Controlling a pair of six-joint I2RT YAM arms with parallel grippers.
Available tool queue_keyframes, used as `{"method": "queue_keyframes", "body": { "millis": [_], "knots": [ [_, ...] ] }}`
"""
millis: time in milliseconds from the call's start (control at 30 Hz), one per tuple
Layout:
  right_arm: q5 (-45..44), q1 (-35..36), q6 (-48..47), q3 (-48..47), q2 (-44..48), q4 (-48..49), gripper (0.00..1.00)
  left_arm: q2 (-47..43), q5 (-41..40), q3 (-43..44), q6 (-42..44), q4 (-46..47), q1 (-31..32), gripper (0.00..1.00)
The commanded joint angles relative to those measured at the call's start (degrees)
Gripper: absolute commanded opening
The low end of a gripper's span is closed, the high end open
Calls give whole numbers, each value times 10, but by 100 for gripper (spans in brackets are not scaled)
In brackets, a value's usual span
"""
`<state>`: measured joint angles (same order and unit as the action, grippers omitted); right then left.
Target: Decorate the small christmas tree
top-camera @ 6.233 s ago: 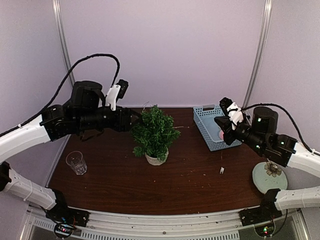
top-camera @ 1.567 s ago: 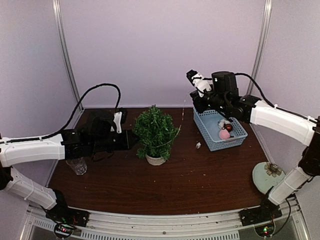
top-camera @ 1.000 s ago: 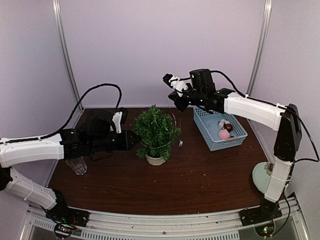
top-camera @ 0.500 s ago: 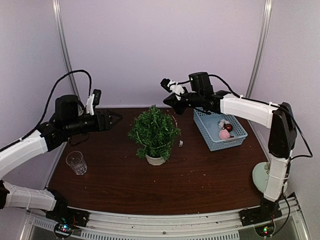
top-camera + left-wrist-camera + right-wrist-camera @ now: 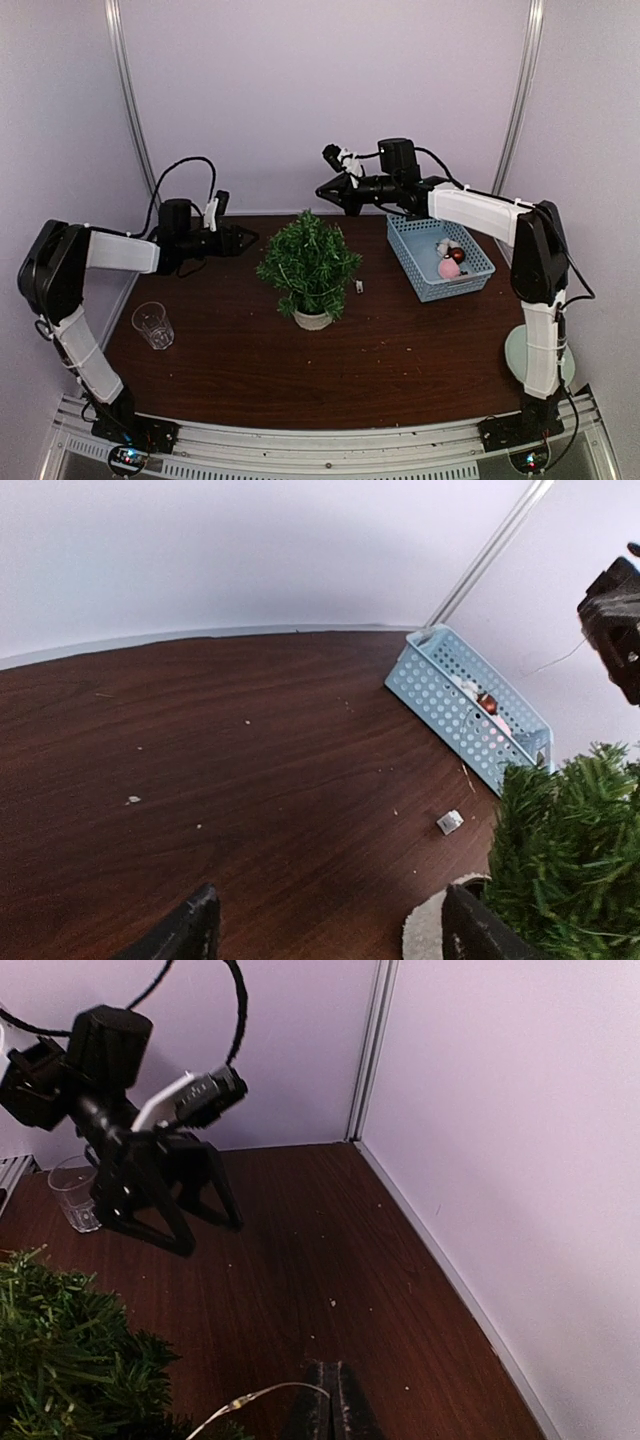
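Near the middle of the tabletop stood the small christmas tree [image 5: 308, 265], upright in its white pot [image 5: 312, 320]. The right gripper [image 5: 322, 187] hung over the tree's far side with its 2 fingers pressed together on a thin wire [image 5: 265, 1392]. The wire trailed toward the sprigs and carried what looked like a tiny light. A small white piece [image 5: 358, 287] lay on the wood just beside the pot. It may have been the wire's end, though the link could not be traced. The left gripper [image 5: 248, 238] hovered just to the left of the tree, jaws spread wide and holding nothing. The light-blue basket [image 5: 415, 262] sat by the far right edge with a few baubles inside. The step in hand appeared to be draping the wire over the branches. To do it well, the right arm would probably need to circle the crown low enough for the sprigs to catch the wire, with some slack kept so that the light tree did not tip. The free left gripper could steady the pot while staying out of that circling path.
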<state>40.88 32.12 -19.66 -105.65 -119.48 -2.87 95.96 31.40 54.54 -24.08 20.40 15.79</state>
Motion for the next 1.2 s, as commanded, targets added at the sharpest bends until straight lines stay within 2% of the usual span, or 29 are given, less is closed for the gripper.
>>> {"method": "queue_keyframes", "body": {
  "millis": [0,100,200,467,700,800,867,1167],
  "knots": [
    [69,2,32,-37,-21,27,0,113,139,42,8,230,-1,75],
    [84,3,39,-49,-33,27,0,215,202,109,-59,320,0,75],
    [89,5,44,-55,-41,42,0,285,222,157,-99,397,11,75],
    [97,10,59,-71,-60,53,0,349,232,248,-39,337,73,76],
    [101,16,62,-76,-70,54,0,403,259,311,-79,399,105,76],
    [102,16,63,-77,-70,56,0,421,262,327,-105,432,110,73],
    [102,16,63,-76,-70,56,0,429,259,330,-124,461,110,65],
    [100,16,68,-63,-68,65,0,425,252,314,-144,514,110,10]
  ]
}}
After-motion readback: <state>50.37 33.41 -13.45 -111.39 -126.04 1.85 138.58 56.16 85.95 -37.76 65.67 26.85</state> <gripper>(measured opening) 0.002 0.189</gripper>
